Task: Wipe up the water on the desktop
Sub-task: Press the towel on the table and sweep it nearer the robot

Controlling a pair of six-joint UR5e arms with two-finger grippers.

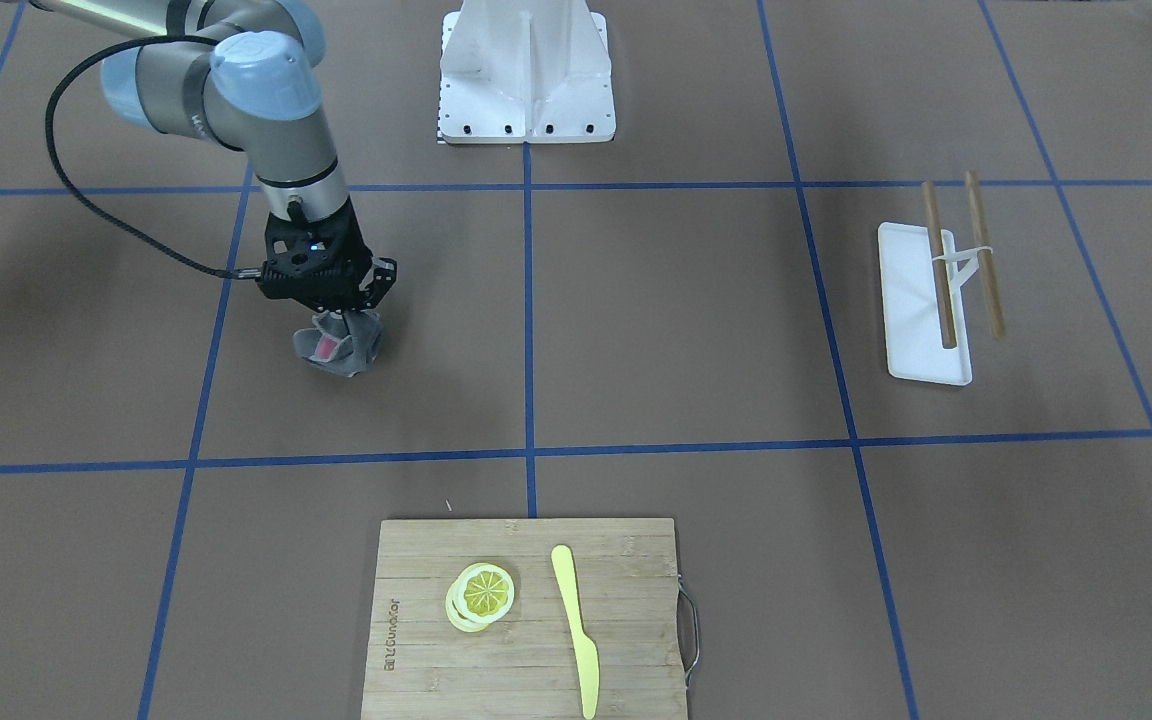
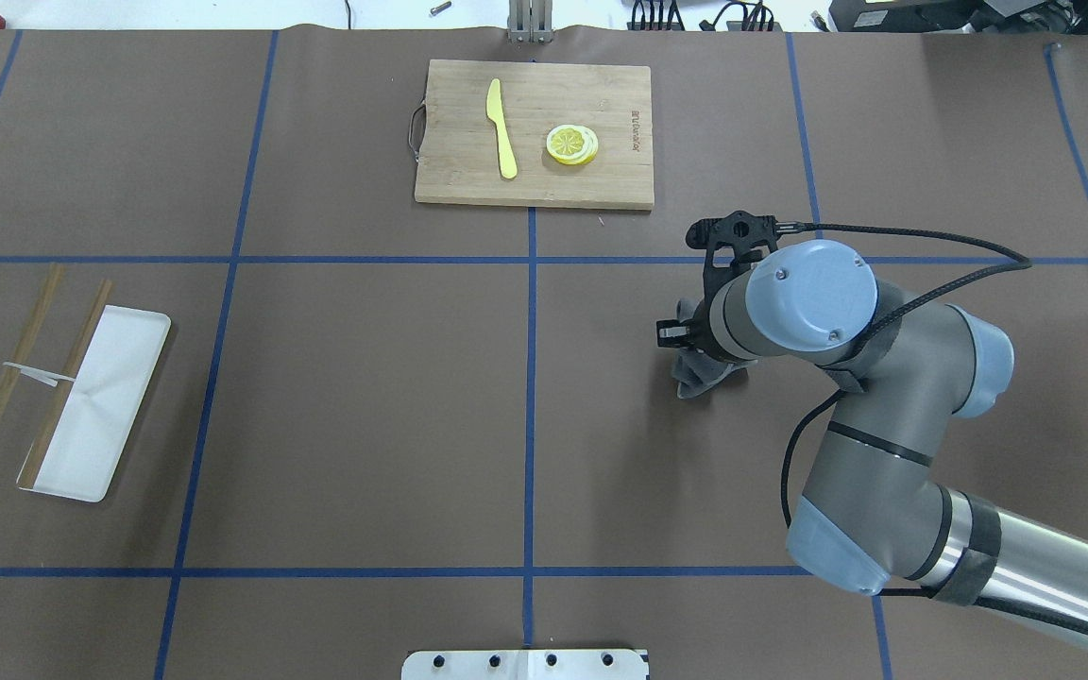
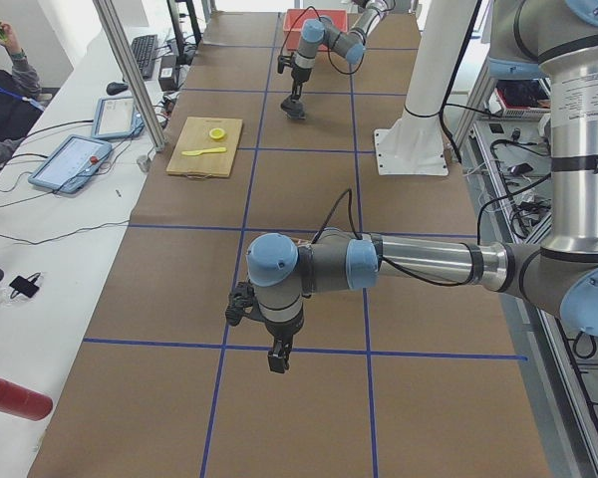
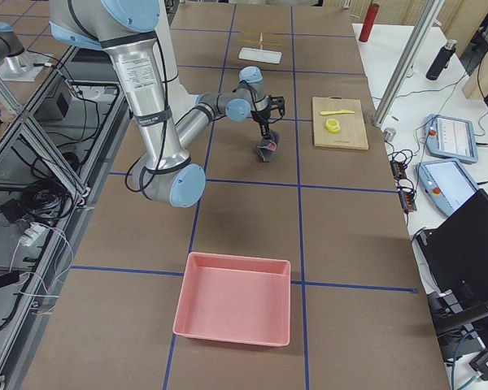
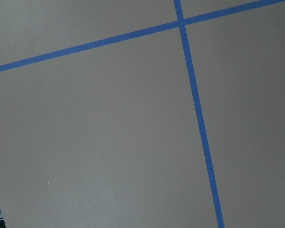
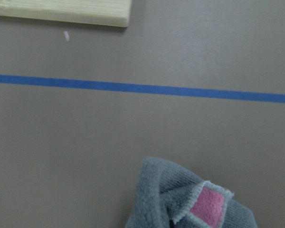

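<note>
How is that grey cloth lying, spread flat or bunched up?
Bunched up. The grey cloth hangs as a crumpled lump from the right tool, its folds overlapping one another.

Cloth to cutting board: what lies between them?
Only bare desktop crossed by one blue tape line, plus a tiny white speck near the cutting board, above the cloth in the right wrist view.

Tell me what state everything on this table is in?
Right gripper: shut on cloth.
Cloth: bunched, gripped.
Left gripper: open or shut, cannot tell.
Desktop: no water visible.
Knife: flat on board.
Lemon slices: stacked on board.
Sticks: clipped together, one across tray.
Bin: empty.
</note>
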